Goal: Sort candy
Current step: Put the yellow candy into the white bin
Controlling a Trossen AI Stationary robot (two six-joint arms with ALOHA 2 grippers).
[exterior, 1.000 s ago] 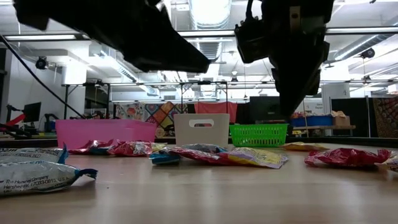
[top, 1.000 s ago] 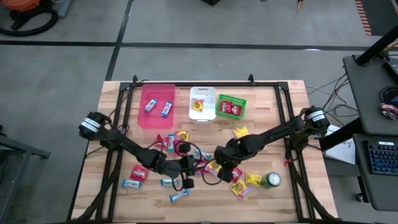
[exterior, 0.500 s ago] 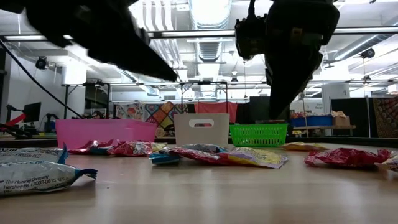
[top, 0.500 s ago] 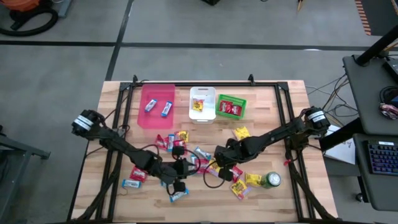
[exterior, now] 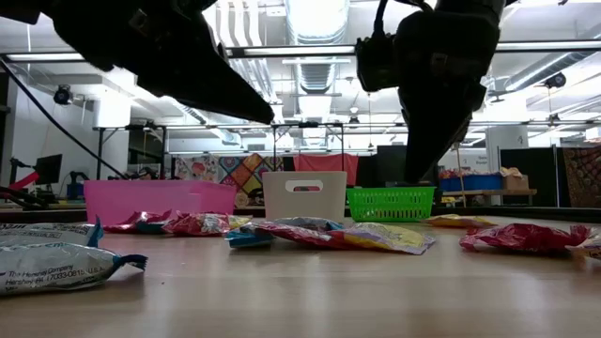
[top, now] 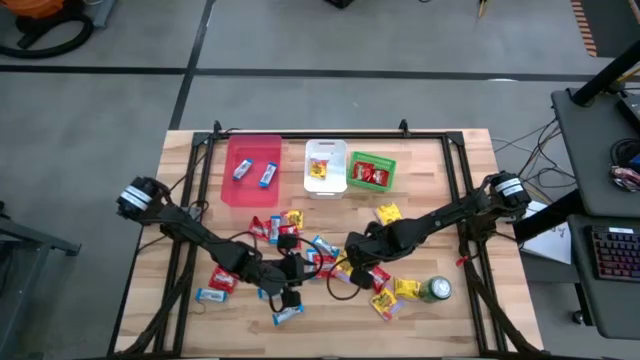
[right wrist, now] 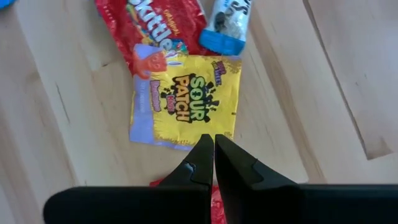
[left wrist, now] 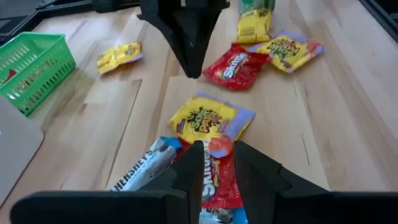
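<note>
Red, yellow and blue-and-silver candy packets lie flat and scattered on the wooden table (top: 440, 200), mostly in the middle. My left gripper (left wrist: 221, 163) is open. Its fingers stand on either side of a red Skittles packet (left wrist: 216, 177) that lies beside a yellow Sour Patch packet (left wrist: 208, 119) and a silver-and-blue bar (left wrist: 142, 169). My right gripper (right wrist: 213, 142) is shut and empty. It points down just over the near edge of the same yellow packet (right wrist: 185, 99), facing my left gripper (top: 303, 266). The right gripper also shows in the high view (top: 352, 262).
A pink bin (top: 252, 190) holding two blue bars, a white bin (top: 326, 180) holding a yellow packet and a green bin (top: 372, 183) holding red packets stand along the far side. A green can (top: 436, 290) stands near the front right. More packets lie at front left (exterior: 56, 263).
My left arm has drawn back a little toward the table's left and near edges. My right gripper has shifted slightly toward the left, over the yellow packet, and tipped a little. The packets have stayed where they were.
</note>
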